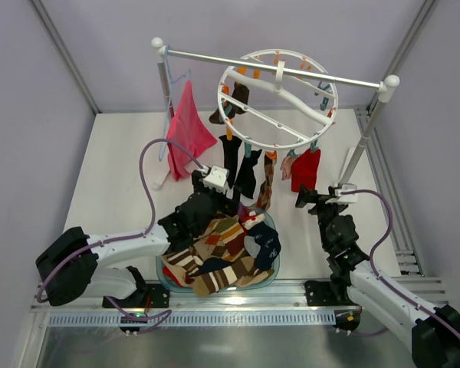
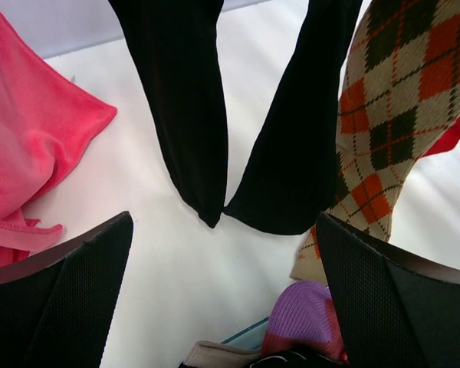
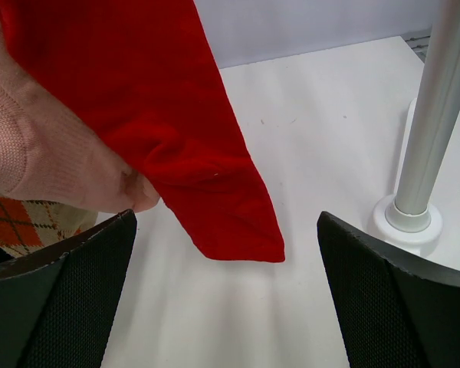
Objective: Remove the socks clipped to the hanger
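Pink cloth (image 1: 188,126) beside black socks (image 1: 231,157)

Pink cloth (image 1: 188,126) on blue wire hanger (image 1: 176,83), hung from metal rail (image 1: 207,57); clear basin (image 1: 249,288) on table (image 1: 115,176).

From above and behind me, the top camera overlooks the whole white worktop (image 1: 115,176). Both wrist cameras face far, close up to the hanging socks (image 1: 248,172), sharing the brown-orange argyle fabric sock (image 2: 399,92).
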Motion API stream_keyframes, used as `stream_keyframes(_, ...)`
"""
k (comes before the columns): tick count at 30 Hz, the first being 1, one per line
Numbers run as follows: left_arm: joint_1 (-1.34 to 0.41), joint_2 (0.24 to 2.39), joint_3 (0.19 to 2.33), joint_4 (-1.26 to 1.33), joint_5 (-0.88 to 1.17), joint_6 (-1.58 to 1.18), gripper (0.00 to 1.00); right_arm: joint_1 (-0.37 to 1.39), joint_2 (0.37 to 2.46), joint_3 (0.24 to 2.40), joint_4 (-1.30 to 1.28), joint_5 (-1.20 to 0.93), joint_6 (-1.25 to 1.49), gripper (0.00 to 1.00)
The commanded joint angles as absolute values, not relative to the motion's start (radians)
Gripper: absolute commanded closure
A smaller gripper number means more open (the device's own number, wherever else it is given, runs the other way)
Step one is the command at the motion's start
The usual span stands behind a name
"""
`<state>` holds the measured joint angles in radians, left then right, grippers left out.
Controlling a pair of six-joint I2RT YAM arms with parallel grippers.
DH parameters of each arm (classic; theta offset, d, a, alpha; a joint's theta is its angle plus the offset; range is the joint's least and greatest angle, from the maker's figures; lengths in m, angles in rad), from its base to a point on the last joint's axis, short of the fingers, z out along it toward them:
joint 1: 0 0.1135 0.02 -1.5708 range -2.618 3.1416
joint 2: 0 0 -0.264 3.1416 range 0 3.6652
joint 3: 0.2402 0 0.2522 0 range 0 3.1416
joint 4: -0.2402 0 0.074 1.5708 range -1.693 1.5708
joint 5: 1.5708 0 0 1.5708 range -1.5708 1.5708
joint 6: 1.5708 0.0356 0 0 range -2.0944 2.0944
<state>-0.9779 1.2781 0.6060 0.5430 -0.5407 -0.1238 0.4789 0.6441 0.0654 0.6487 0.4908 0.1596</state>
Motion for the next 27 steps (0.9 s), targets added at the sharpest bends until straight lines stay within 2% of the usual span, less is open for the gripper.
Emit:
stream_keyframes(1,-0.979,1.289,0.649,0.552,-0.575,-0.126,0.01,0.483,0.649,0.061,0.703,0.488,0.155,0.00)
stream_keyframes(11,-0.979,1.281,0.637,0.567,-0.508,-0.106,0.00,0.485,0.646,0.061,0.703,0.495,0.161,0.00)
stream_keyframes(20,-0.979,1.190,0.541,0.643,-0.288,-0.081,0.00,0.483,0.643,0.058,0.701,0.489,0.164,0.00)
stream_keyframes(27,-0.959,1.276,0.537,0.771,-0.275,-0.064,0.00,0.483,0.653,0.060,0.706,0.482,0.164,0.00)
